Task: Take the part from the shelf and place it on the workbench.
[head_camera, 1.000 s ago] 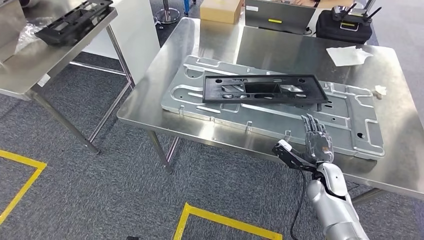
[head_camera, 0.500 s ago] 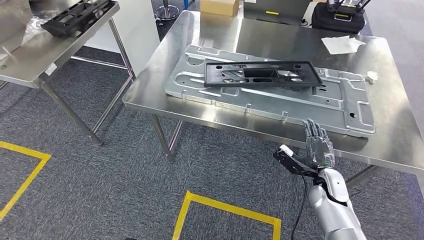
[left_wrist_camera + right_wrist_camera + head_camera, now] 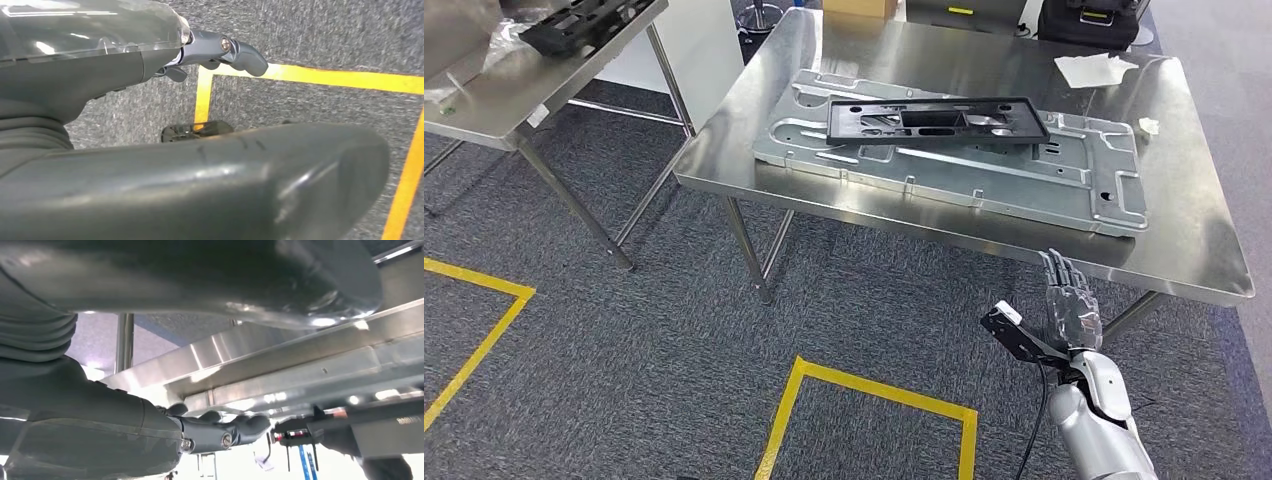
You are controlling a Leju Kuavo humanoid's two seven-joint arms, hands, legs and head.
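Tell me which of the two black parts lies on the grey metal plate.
The long black part on the large workbench; it rests on the grey plate. The other black part sits on the side table.

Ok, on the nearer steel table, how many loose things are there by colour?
Black: 1, the black plastic part
Silver-grey: 1, the stamped metal plate it lies on
White: 2, the crumpled white sheet and the small white scrap
Total: 4
The dark case and box at the far edge are cut off, so not counted.
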